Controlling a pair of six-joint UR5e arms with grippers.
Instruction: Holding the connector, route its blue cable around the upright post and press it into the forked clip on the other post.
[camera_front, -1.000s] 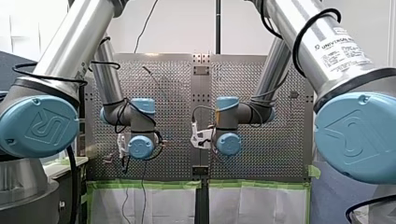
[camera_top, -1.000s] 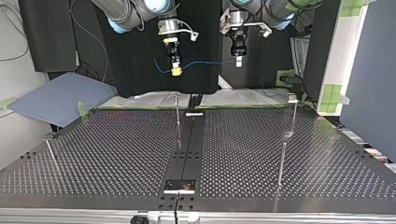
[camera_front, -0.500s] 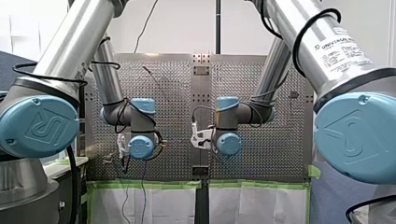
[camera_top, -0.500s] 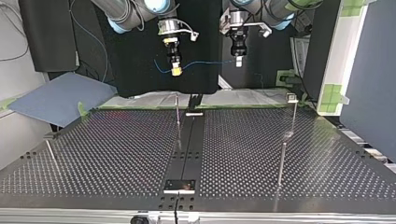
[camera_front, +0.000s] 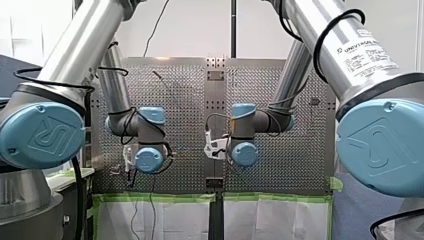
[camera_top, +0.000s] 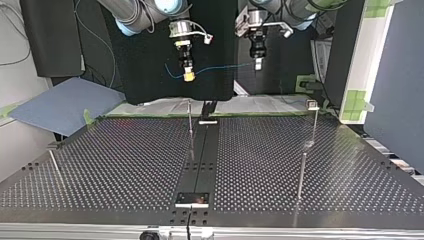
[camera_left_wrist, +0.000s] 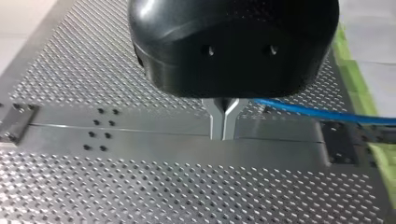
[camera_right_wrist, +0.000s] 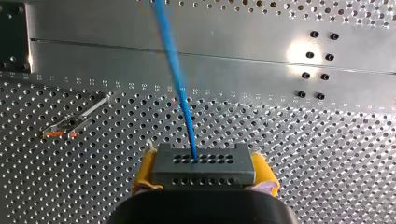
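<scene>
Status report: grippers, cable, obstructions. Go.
Right gripper shut on connector. Left gripper shut on blue cable, strung between them above the table. Not yet round the upright post. No obstruction seen.

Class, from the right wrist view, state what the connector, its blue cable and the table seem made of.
connector: likely moulded plastic, matt dark grey, hole rows.
blue cable: apparently plastic sheath, smooth, uniform colour.
table: metal, brushed silver, bright glare.

The left tool hangs above the worktop's plain strip, metal fingers pinched on the blue cable, which runs sideways from it.
</scene>
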